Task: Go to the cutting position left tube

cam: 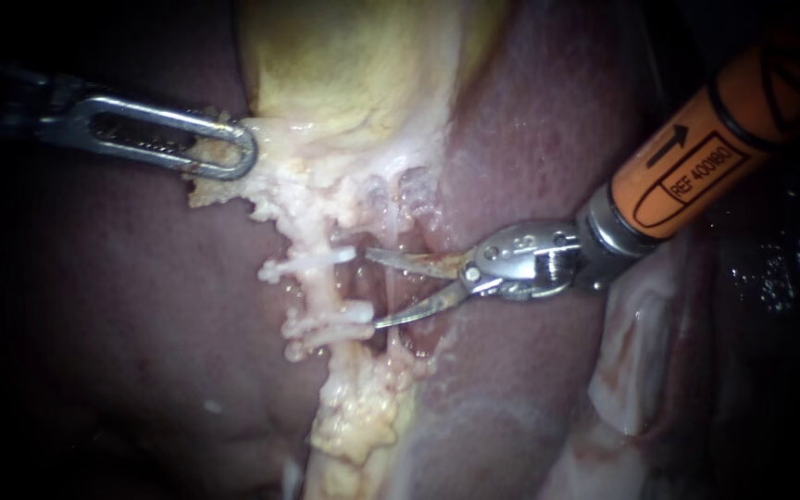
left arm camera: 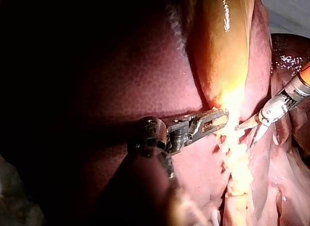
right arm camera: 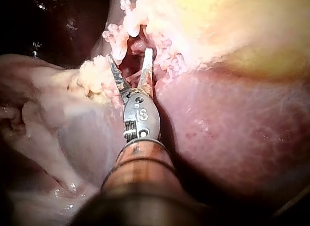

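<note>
The yellow gallbladder (cam: 354, 65) narrows into pale frayed tissue on the dark liver (cam: 122, 306). My left instrument (cam: 219, 153) comes in from the left, its slotted jaws shut on that pale tissue at the gallbladder's neck. Below it the left tube (cam: 324, 289) carries three white clips (cam: 321, 261) (cam: 340, 318), one above and two close together below. My right instrument (cam: 372, 287), on an orange shaft, has two thin blades open. Their tips end just right of the clips, level with the stretch of tube between them. In the right wrist view the blades (right arm camera: 130, 56) straddle reddish tissue (right arm camera: 138, 73).
A lump of yellow fat (cam: 363, 417) hangs below the clipped tube. Pale glistening membrane (cam: 641, 343) lies under the right shaft. Liver (right arm camera: 232, 129) borders the blades on one side. In the left wrist view the right instrument (left arm camera: 249, 131) sits just beyond the left jaws (left arm camera: 213, 120).
</note>
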`<state>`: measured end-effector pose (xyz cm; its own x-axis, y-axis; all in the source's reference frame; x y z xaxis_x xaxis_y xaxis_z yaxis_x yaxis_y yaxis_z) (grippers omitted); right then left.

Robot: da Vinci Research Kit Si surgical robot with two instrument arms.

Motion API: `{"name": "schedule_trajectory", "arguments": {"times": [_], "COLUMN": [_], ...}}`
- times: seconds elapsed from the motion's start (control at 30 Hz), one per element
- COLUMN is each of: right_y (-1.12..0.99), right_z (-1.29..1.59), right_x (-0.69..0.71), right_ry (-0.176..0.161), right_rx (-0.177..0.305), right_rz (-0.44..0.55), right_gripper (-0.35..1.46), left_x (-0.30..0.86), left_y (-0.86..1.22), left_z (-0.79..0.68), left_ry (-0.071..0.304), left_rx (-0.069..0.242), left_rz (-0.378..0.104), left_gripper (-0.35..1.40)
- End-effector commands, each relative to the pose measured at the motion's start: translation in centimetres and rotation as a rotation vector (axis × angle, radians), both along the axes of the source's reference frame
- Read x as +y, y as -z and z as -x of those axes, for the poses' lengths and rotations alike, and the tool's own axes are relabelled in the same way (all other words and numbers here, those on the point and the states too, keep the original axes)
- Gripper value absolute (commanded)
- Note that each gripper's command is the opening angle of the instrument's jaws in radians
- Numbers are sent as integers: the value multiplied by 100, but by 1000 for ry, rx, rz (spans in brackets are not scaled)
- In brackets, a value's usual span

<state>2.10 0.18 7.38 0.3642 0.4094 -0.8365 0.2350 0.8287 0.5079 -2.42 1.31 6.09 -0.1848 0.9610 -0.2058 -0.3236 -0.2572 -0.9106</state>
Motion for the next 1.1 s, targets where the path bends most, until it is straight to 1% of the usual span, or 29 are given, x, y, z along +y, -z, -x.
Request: {"name": "schedule_trajectory", "arguments": {"times": [0.03, 0.2, 0.37, 0.43, 0.57, 0.63, 0.67, 0.9, 1.1], "right_y": [0, 5, 14, 16, 18, 18, 18, 18, 24], "right_z": [-4, -17, -28, -32, -47, -54, -58, -74, -85], "right_x": [0, -3, -9, -10, -11, -10, -9, -8, -11], "right_ry": [10, 35, 75, 82, 72, 51, 39, -2, -20], "right_rx": [18, 72, 100, 105, 99, 86, 77, 47, 35], "right_rz": [-2, -4, -4, -3, -2, -7, -21, -101, -146], "right_gripper": [145, 141, 131, 131, 130, 133, 133, 133, 135], "left_x": [0, 0, 0, 0, 0, 0, 0, 0, 0], "left_y": [0, 0, 0, 0, -1, -1, -1, -2, -2], "left_z": [0, 0, 0, 0, 1, 2, 2, 2, 2], "left_ry": [0, 0, 0, 0, 0, 1, 1, 1, 1], "left_rx": [0, 0, 0, 0, 0, 1, 1, 1, 1], "left_rz": [0, 0, 0, 0, 0, 1, 1, 1, 1], "left_gripper": [-35, -35, -35, -35, -35, -35, -35, -35, -35]}}
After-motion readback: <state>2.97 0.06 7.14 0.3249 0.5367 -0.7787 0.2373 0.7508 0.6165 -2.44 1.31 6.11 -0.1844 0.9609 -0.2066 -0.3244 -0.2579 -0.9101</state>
